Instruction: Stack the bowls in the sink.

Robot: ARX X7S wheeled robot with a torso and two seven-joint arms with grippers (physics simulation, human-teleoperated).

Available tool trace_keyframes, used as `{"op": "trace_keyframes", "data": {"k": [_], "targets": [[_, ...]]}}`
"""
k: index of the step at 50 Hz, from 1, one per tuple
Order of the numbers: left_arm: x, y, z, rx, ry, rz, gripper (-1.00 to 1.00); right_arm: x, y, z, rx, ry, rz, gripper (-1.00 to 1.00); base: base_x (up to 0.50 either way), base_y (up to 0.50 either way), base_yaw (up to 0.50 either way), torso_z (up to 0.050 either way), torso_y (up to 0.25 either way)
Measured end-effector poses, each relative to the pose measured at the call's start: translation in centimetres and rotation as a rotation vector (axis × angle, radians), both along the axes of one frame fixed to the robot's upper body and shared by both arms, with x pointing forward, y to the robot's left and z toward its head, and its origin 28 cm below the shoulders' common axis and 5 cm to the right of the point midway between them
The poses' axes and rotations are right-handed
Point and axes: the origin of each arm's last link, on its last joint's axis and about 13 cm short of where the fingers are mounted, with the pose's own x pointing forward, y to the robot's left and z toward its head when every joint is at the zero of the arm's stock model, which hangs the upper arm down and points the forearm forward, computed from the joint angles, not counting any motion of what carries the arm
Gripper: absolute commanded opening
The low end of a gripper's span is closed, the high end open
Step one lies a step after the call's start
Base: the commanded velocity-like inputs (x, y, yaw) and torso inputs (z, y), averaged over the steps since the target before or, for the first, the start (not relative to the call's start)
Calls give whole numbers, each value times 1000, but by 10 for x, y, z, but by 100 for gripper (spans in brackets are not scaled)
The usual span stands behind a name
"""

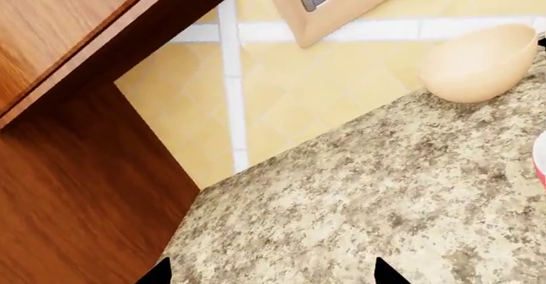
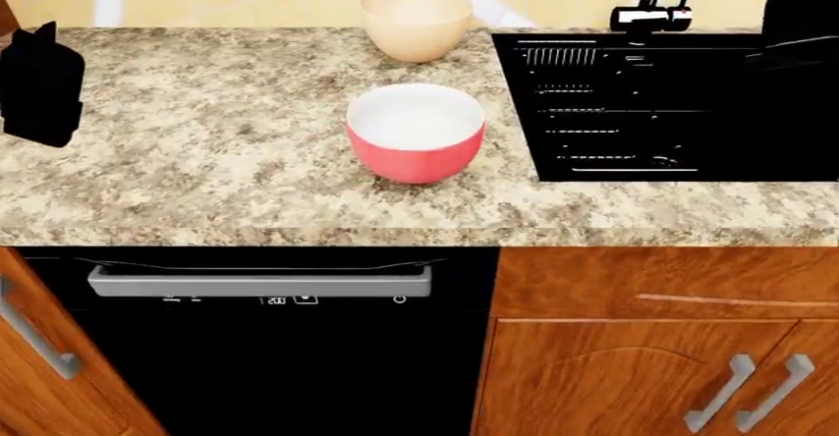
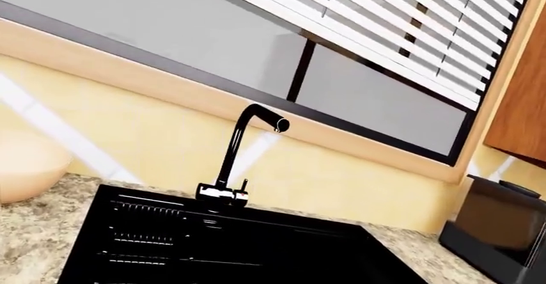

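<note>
The red bowl [image 2: 416,132], white inside, stands upright on the granite counter [image 2: 196,141] just left of the sink [image 2: 682,156]. The beige bowl [image 2: 417,22] sits behind it against the wall, also upright. My left gripper [image 2: 39,82] hovers over the counter's far left, well away from both bowls. In the left wrist view its gripper [image 1: 271,274] is open over bare granite, with the beige bowl [image 1: 477,63] ahead and a sliver of the red bowl [image 1: 540,159] at the frame's edge. My right gripper [image 2: 803,14] hangs above the sink's back right; its fingers do not show.
A black-and-chrome faucet [image 2: 651,4] rises behind the sink [image 3: 213,245]. The right wrist view also shows the faucet [image 3: 234,162], a window with blinds [image 3: 384,34] and a dark box [image 3: 495,233] on the counter. A dishwasher [image 2: 262,338] and wooden cabinets [image 2: 655,348] are below.
</note>
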Motion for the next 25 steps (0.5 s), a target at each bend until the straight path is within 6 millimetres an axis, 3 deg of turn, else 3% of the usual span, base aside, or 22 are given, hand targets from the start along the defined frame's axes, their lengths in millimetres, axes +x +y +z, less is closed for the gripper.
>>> {"op": "trace_keyframes", "data": {"k": [25], "targets": [[-14, 4, 3, 15, 96, -44, 100, 15, 8, 6, -4, 17, 69, 100, 500, -5, 0, 0, 1]]}}
